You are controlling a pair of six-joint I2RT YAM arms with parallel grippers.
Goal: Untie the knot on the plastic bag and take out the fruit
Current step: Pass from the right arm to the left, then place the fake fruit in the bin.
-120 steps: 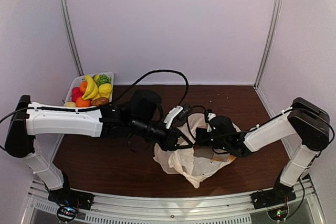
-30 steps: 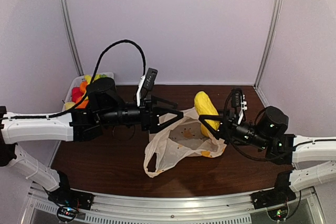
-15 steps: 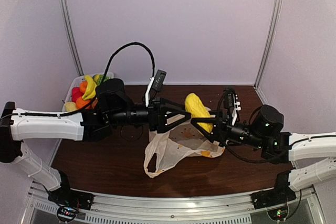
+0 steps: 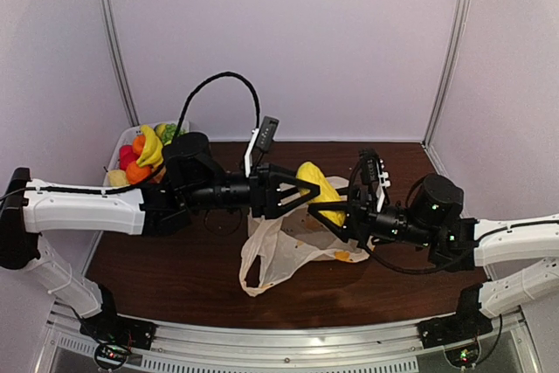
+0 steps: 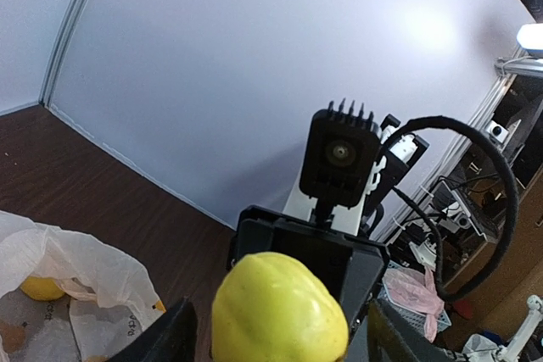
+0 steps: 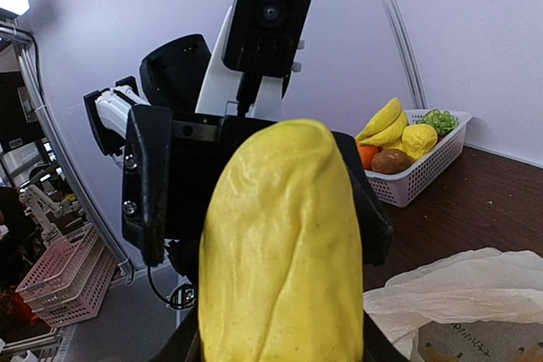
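A long yellow mango-like fruit [image 4: 316,186] [image 6: 284,252] [image 5: 280,311] hangs above the table with my right gripper [image 4: 336,207] [image 6: 278,341] shut on it. My left gripper [image 4: 304,191] [image 5: 282,335] faces it, and its jaws stand on either side of the fruit's other end, a small gap showing on each side. The cream plastic bag [image 4: 288,246] [image 5: 68,277] [image 6: 458,286] lies open below on the table with another yellow piece [image 5: 38,287] inside. The knot is not visible.
A white slotted basket [image 4: 118,144] [image 6: 424,177] with bananas, grapes and other toy fruit stands at the back left corner. Both arms meet over the table's middle. White walls close in the back and sides.
My right gripper carried the fruit leftward and my left gripper came right to meet it. The left jaws have opened for the fruit. The bag stayed put.
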